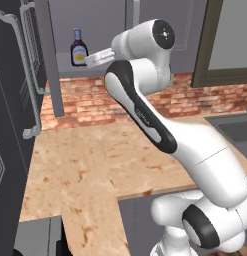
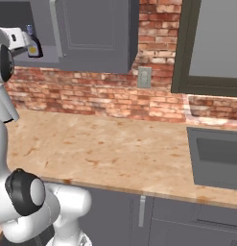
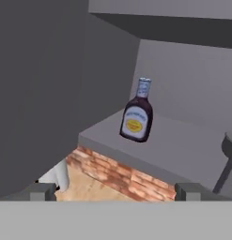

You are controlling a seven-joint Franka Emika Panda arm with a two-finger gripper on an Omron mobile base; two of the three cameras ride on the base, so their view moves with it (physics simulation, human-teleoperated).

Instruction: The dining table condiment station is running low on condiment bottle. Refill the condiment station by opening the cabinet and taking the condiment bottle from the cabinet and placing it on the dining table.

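You are working at the cabinet (image 1: 70,35), whose door is already standing open, so the opening step looks done and the reach for the bottle is in hand. The condiment bottle (image 3: 137,116) is standing upright on the cabinet's lower shelf, near its front edge. Your end effector (image 3: 115,191) is hovering just outside the cabinet with its fingers spread wide, holding nothing. Next, I judge, you are needing to advance until both fingers flank the bottle's body.
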